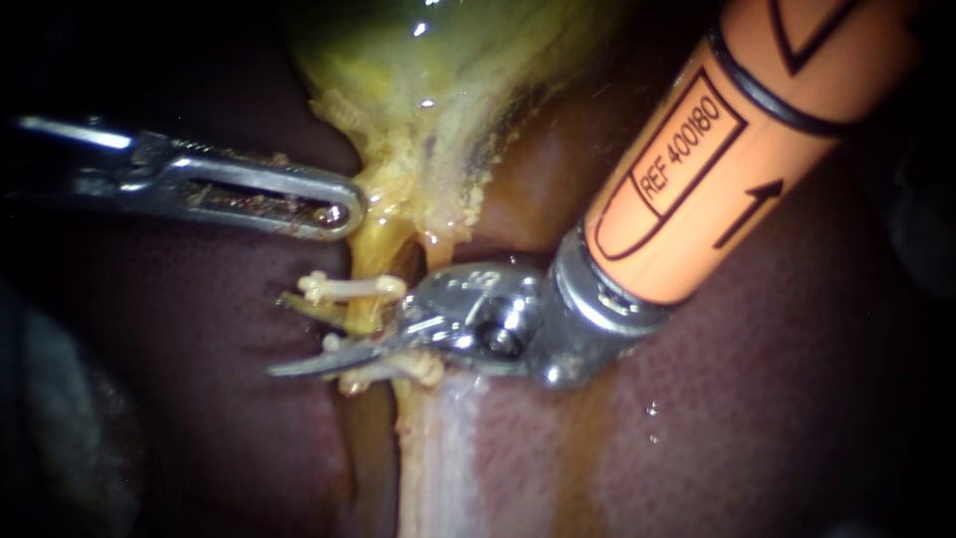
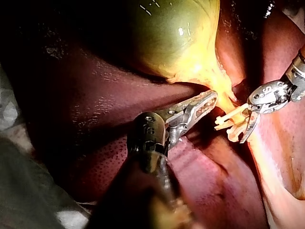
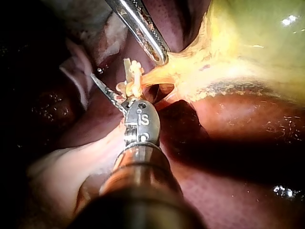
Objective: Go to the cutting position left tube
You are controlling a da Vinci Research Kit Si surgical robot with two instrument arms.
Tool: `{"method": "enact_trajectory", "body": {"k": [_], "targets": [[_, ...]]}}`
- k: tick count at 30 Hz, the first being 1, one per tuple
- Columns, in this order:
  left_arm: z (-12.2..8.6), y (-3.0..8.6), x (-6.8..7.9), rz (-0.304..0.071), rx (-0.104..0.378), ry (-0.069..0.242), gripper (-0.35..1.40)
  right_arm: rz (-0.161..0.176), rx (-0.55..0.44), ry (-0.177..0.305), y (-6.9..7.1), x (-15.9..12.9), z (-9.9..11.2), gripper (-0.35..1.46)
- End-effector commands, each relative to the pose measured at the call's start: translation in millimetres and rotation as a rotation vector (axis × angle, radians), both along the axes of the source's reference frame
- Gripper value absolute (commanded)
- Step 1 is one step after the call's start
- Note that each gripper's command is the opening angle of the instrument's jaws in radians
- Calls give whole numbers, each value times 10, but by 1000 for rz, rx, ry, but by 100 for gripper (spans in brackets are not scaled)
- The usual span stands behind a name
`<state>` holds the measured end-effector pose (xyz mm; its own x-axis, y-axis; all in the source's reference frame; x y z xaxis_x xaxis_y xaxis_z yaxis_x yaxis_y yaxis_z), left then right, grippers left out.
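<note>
While the left instrument (image 1: 337, 213) pinches the gallbladder (image 1: 418, 110) at its neck, the right instrument (image 1: 334, 354) holds its blades spread at the left tube (image 1: 364, 317), between two clips (image 1: 349, 289). The approach looks almost complete, and the next move probably calls for only fine seating.

Right instrument (image 3: 114, 93): both thin blades showing, open around the tube between the clips (image 3: 133, 71).
Left instrument (image 3: 161, 56): claw gripping the yellow neck of the gallbladder (image 3: 248, 47).
</note>
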<state>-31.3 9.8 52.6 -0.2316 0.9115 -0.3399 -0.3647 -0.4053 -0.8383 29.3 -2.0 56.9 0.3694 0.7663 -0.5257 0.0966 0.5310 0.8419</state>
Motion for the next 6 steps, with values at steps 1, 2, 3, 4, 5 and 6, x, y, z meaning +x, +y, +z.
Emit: {"method": "enact_trajectory", "body": {"k": [1, 2, 3, 4, 5, 6], "targets": [[0, 0, 0, 1, 0, -1, -35, -1, 0, 0, 0, -1, 1, 131], [0, 0, 0, 1, 0, -1, -35, -2, -1, 0, 0, -1, 1, 131], [0, 0, 0, 1, 0, -1, -35, -2, -1, 0, 0, -1, 1, 131], [0, 0, 0, 1, 0, -1, -35, -2, -1, 0, 0, -1, 1, 131], [0, 0, 0, 1, 0, -1, -35, -2, -1, 0, -1, -1, 1, 131], [0, 0, 0, 1, 0, -1, -35, -2, -1, 0, -1, -1, 1, 130]]}}
